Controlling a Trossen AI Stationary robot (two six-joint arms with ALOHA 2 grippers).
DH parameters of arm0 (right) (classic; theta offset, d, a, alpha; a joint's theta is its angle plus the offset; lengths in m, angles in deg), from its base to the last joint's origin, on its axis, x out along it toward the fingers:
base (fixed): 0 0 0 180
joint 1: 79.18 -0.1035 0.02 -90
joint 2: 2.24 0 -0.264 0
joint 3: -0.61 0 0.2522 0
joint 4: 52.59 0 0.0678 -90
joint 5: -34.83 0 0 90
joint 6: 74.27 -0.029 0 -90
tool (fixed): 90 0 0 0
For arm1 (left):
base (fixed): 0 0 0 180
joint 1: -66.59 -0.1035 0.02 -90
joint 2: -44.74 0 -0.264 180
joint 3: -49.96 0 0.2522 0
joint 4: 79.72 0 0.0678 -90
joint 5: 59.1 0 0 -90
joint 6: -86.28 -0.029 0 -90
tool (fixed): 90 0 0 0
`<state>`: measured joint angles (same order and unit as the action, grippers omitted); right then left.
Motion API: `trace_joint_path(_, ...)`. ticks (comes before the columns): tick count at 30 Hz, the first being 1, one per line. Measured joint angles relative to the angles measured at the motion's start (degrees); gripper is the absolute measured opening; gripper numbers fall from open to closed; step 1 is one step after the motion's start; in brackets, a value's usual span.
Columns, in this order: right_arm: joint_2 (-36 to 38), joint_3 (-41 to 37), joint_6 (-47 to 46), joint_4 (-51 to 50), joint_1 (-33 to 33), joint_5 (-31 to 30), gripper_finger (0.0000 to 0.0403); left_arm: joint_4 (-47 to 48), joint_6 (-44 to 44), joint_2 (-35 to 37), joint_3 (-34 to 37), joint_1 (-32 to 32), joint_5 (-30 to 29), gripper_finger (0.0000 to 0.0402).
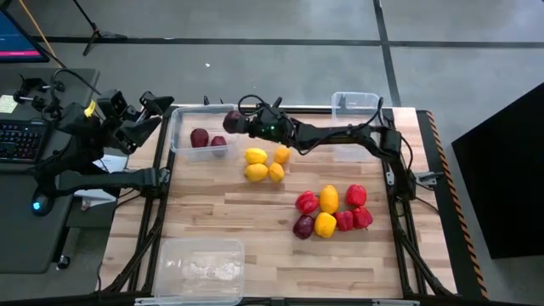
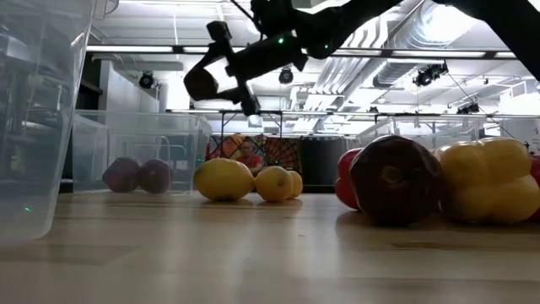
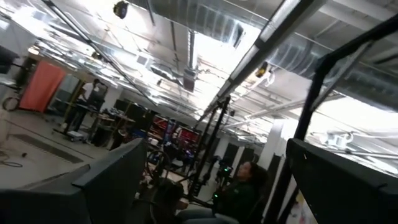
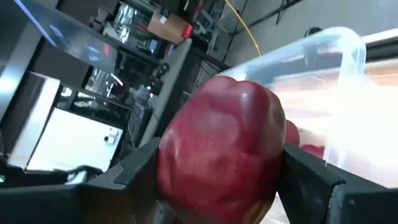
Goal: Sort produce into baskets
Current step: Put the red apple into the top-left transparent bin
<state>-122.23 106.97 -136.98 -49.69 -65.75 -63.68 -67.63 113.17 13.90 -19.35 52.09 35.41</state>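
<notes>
My right gripper (image 1: 235,121) reaches across the far side of the table and is shut on a dark maroon round fruit (image 4: 221,155). It holds the fruit in the air at the right rim of the far left basket (image 1: 183,136). Two maroon fruits (image 1: 199,138) lie in that basket. Several lemons (image 1: 265,164) rest on the table just right of it. A heap of red and yellow peppers with a maroon fruit (image 1: 331,211) sits at the near right. My left gripper (image 1: 157,109) is open and raised off the table's far left edge, pointing up into the room. My right gripper pinches the maroon fruit between its two fingers (image 4: 134,174), one on each opposite side (image 4: 171,168). The fingers come in about level from the table's right. The fruit (image 2: 202,82) is lifted clear, well above the table top.
A second clear basket (image 1: 355,102) stands at the far right and a third (image 1: 200,265) at the near left edge. Bare wood lies between the lemons and the near left basket. A person (image 3: 242,186) sits in the room beyond the table.
</notes>
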Motion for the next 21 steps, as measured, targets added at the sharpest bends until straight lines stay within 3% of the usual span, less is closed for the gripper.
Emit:
trace_joint_path(5,-2.2,1.48,-0.48,-0.82,0.89,6.53,0.0243,0.0,-0.06,-0.13,0.0,0.0,-1.32,0.0374)
trace_joint_path(9,-7.36,10.11,2.55,-3.86,0.93,10.14,0.0243,-0.01,-0.08,-0.51,0.0,0.0,-1.62,0.0374)
trace_joint_path(15,-13.93,25.49,9.99,-17.58,0.8,9.75,0.0244,0.12,0.48,-1.23,-0.02,0.0,-1.62,0.0374)
trace_joint_path(21,-16.95,31.89,14.18,-20.73,0.83,8.59,0.0244,0.02,0.51,-1.27,-0.02,0.0,-1.66,0.0374)
